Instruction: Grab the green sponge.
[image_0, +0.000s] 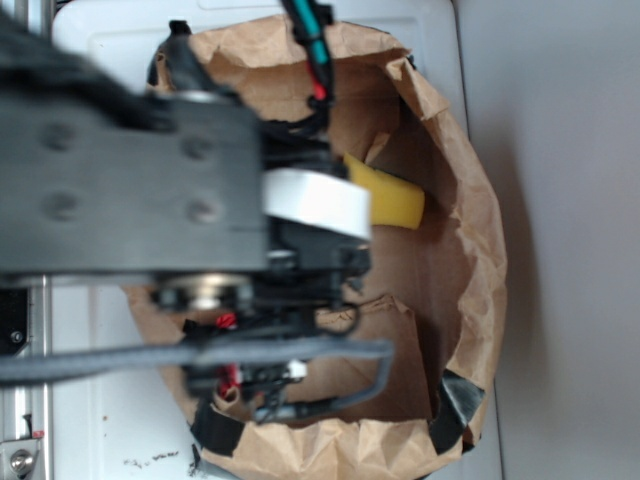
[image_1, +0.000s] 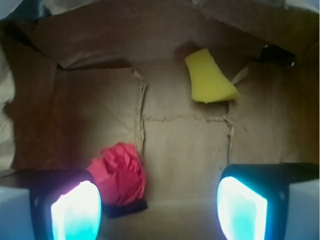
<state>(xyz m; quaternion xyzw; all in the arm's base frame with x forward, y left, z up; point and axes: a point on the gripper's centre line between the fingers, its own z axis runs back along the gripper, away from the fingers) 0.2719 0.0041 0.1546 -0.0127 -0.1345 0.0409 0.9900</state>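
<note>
The jaws stand wide open and hold nothing: in the wrist view the gripper (image_1: 159, 207) shows its two glowing cyan fingertips (image_1: 76, 212) at the bottom corners of the frame, well apart, with brown paper and a red paper ball between them. They hang inside a crumpled brown paper bag (image_0: 470, 180), looking down at its creased floor.

The green sponge (image_1: 208, 76), really a yellow foam wedge, lies on the bag's floor near the far wall, up and to the right of centre in the wrist view, well clear of both fingertips. Its narrower end points toward the back wall. In the exterior view only part of the sponge shows, peeking out from behind the arm (image_0: 130, 190) beside the white band on the wrist.

A red crumpled paper ball (image_1: 120, 172) sits low on the left, just beside the left fingertip, apart from the sponge.

The bag rests on a white counter (image_0: 110, 40), its rim patched with black tape (image_0: 458, 405).
</note>
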